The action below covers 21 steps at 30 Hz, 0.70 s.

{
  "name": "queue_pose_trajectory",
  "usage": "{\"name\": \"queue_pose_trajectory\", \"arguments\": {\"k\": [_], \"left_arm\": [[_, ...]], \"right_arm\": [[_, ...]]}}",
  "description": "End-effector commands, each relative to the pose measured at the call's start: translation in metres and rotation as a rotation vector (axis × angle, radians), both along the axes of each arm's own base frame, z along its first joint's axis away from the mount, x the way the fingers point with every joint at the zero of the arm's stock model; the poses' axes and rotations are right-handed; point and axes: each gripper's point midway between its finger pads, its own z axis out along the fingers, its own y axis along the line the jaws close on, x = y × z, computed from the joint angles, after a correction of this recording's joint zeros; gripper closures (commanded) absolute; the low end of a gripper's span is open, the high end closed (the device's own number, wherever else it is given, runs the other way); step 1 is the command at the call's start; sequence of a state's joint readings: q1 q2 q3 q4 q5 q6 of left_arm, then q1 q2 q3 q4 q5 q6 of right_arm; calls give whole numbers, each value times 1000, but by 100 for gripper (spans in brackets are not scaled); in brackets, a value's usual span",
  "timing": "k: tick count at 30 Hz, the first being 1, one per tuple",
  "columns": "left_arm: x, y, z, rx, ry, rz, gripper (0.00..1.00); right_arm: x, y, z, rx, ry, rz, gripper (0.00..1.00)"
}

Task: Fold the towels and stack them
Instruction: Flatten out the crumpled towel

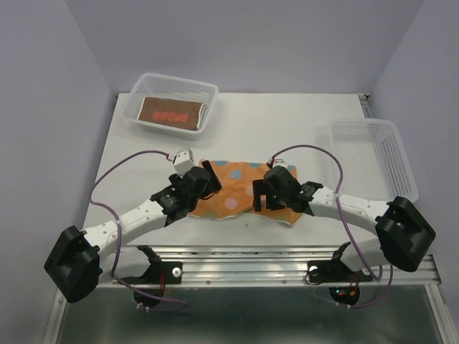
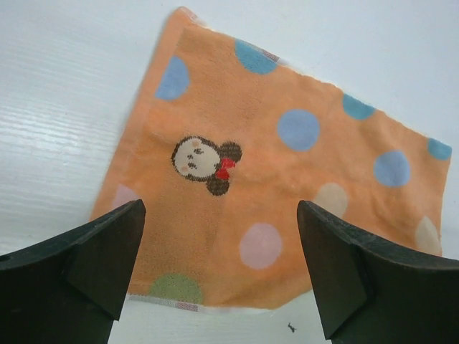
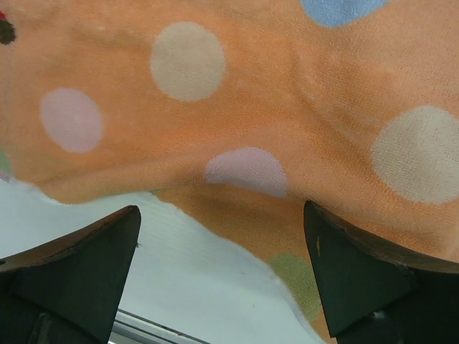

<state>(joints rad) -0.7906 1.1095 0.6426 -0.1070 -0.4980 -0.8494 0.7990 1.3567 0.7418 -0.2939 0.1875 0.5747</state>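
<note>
Now the orange dotted towel (image 1: 235, 188) lies spread on the table (image 1: 287, 122), near its front edge — both sets of jaws stand wide, holding nothing, the right poised over the cloth's near side, the left over its left end, probably so we can pinch corners and fold.

The left white-shelled arm (image 1: 136, 215) and the right white-shelled arm (image 1: 351, 206) have bulky black joint housings (image 1: 72, 261) at the lower corners of the overhead view. A thin purple cable (image 1: 107, 179) loops along each. A small white camera block (image 1: 183, 158) tops the left black pincer (image 1: 209, 183); the right black pincer (image 1: 258, 195) looks alike. Close up, the matte black fingers (image 2: 93, 258) are wedge-shaped.
</note>
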Motion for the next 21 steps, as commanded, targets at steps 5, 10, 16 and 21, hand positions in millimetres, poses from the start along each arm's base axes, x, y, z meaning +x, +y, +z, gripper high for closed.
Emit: {"name": "queue_pose_trajectory", "arguments": {"k": [5,10,16,21], "left_arm": [[14,-50,-19,-80,11,-185,1],[33,-65,-39,-71,45,-201,1],[35,-44,-92,-35,188,-129,1],[11,1,-128,-18,350,-36,1]], "right_arm": [[12,3,27,85,-67,-96,0],[-1,-26,42,83,-111,-142,0],[3,-61,32,208,-86,-289,0],[7,-65,27,242,-79,-317,0]]}}
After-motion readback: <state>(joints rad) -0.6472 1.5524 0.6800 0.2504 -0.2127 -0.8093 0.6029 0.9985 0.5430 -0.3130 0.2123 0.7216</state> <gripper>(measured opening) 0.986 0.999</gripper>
